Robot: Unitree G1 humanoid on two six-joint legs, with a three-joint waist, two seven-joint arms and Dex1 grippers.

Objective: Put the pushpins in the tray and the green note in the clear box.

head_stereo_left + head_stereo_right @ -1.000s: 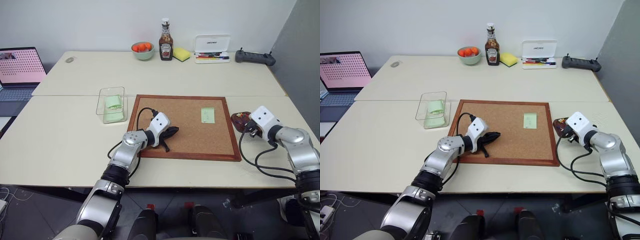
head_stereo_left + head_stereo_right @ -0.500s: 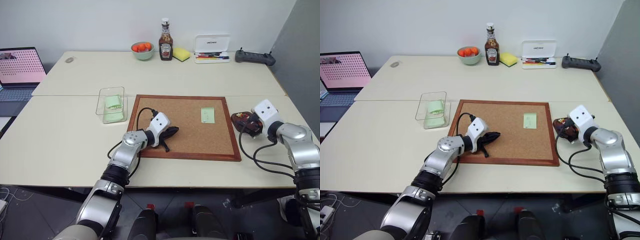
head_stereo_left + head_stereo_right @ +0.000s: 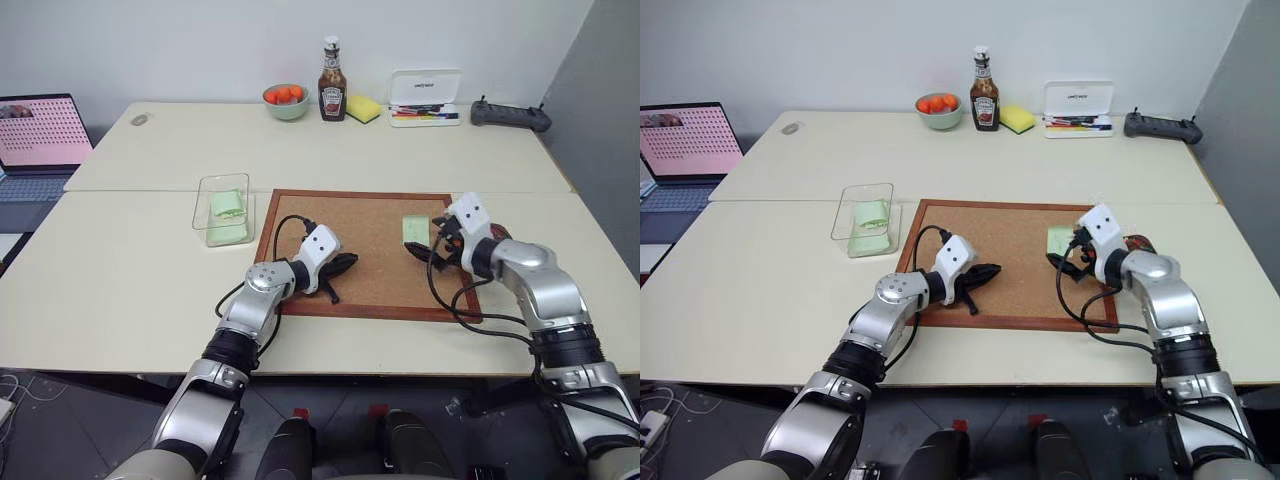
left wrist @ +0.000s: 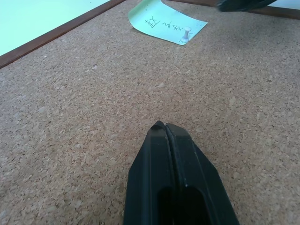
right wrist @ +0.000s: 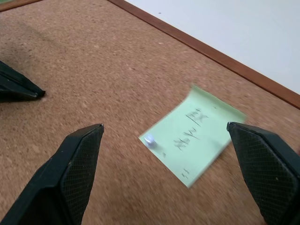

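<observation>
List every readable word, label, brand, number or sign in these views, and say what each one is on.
No text can be read for certain.
green note: handwritten dark marks, not legible as words.
ketchup bottle: label, too small to read.
white pen case: a small dark mark on the open lid, too small to read.
laptop: pink screen with rows of dots, nothing readable.

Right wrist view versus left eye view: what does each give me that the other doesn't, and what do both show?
Right wrist view alone: a pale pushpin stuck in the green note and the handwriting on the paper. Left eye view alone: the clear box with green paper already inside, and the tray mostly hidden behind the right gripper. Both: the note lying on the cork board, the right gripper's fingers spread wide near it, and the left gripper shut, resting on the board.
</observation>
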